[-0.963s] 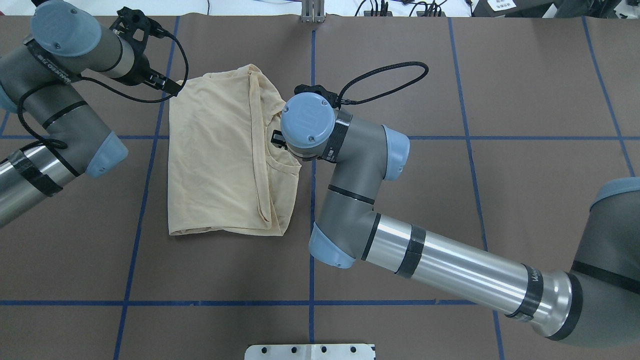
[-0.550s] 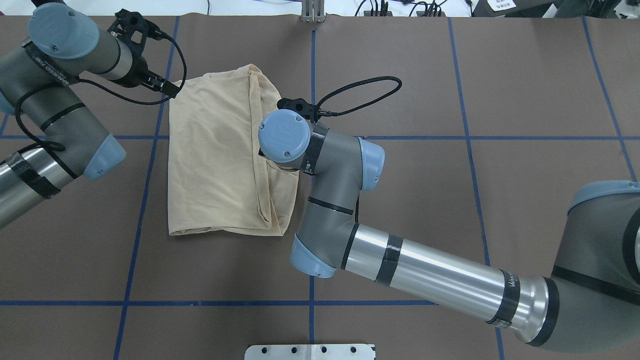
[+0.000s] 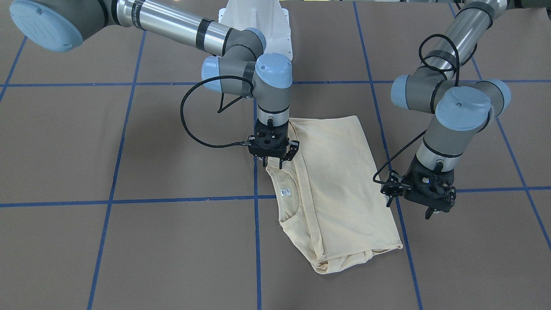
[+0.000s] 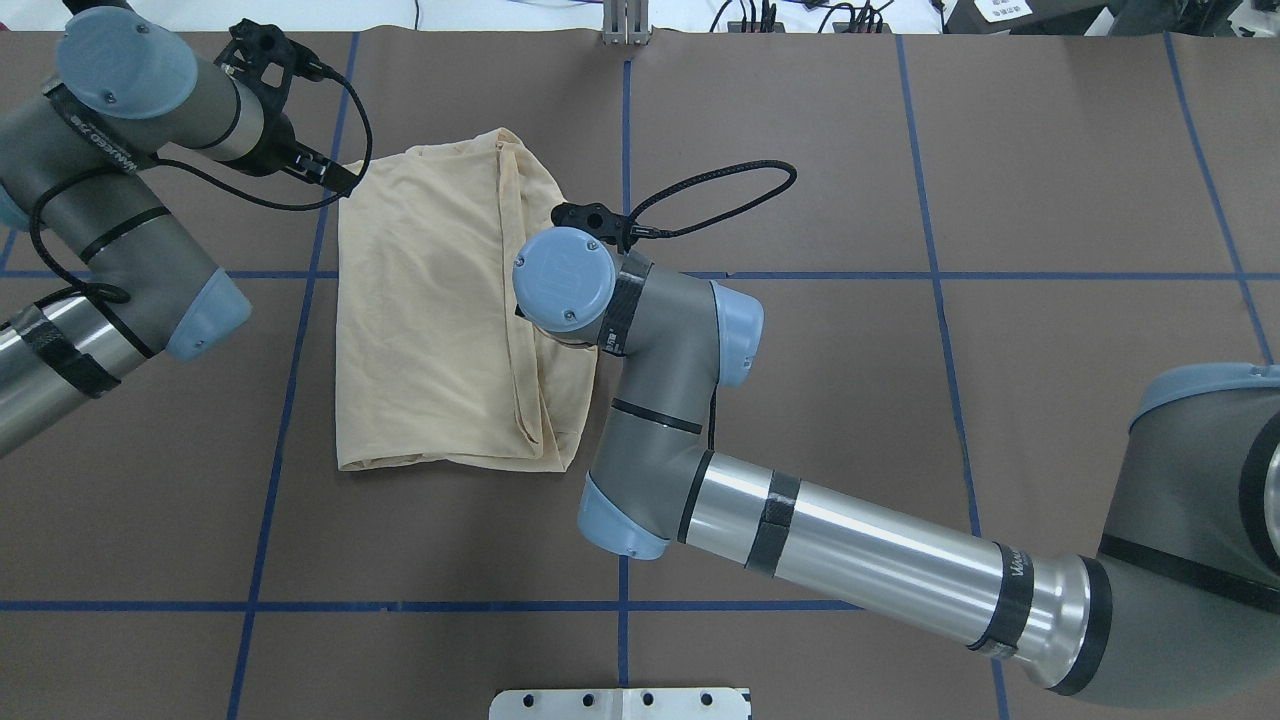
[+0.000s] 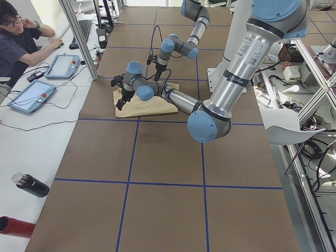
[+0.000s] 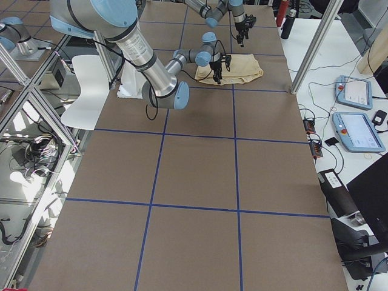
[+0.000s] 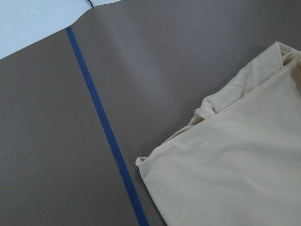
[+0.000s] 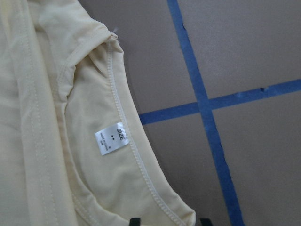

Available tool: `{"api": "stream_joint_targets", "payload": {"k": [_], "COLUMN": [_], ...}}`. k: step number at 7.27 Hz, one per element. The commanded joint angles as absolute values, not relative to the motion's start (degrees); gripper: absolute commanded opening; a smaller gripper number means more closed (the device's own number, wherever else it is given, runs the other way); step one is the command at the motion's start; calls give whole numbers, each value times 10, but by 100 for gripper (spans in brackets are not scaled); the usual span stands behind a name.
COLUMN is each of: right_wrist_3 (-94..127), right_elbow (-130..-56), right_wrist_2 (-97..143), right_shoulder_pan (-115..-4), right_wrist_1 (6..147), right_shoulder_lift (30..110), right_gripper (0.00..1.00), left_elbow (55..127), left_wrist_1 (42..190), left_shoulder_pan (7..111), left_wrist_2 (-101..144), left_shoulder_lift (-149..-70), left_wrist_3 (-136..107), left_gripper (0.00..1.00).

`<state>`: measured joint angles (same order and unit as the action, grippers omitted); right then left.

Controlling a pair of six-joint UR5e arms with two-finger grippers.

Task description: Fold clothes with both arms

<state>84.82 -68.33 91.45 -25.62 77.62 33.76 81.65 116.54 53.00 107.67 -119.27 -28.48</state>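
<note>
The T-shirt lay folded on the table, its long axis running straight away from the robot's base. It sat between my two grippers. The right gripper hung directly over the shirt's right edge at the collar, unclenched and holding nothing, its fingertips spread beside the neck label. The left gripper stood just off the far left corner, above bare table, and its jaws stood wide open. I judged the right one nearer for the next fold.
</note>
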Motion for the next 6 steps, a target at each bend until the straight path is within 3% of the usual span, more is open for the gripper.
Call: {"api": "stream_joint_targets", "payload": {"k": [1, 2, 6], "right_wrist_3": [849, 855, 846], "right_elbow": [-682, -682, -701], "right_wrist_2": [913, 913, 955], "right_shoulder_pan": [-255, -255, -289], "right_wrist_1": [776, 777, 777], "right_shoulder_lift": [338, 340, 356], "right_gripper": [17, 0, 0], "left_elbow": [817, 817, 816], "left_wrist_1": [1165, 1165, 1165], "left_shoulder_pan": [530, 529, 526], "left_wrist_2": [1077, 1077, 1077], "left_shoulder_lift": [-1193, -1193, -1193], "left_wrist_3": [-285, -285, -289], "left_gripper": [100, 100, 100]}}
